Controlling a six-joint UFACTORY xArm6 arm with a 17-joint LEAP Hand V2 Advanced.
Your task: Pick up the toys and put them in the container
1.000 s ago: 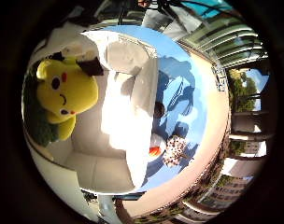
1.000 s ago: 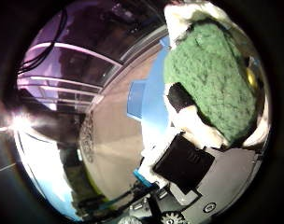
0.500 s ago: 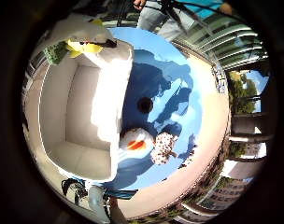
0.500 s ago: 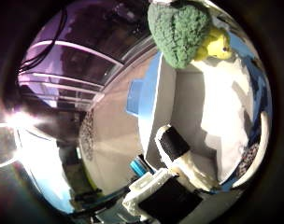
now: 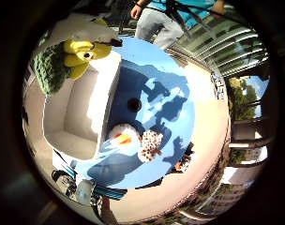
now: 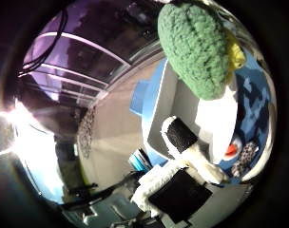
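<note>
toys lie on blue table beside white container.

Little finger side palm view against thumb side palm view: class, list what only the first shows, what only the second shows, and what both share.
Only the little finger side view shows the dark round hole in the blue table and a person's legs beyond the table.

Only the thumb side view shows the hand's white and black parts beside the container.

Both share the white container, the green and yellow plush toy above it, and the white and orange toy beside the spotted toy.
</note>
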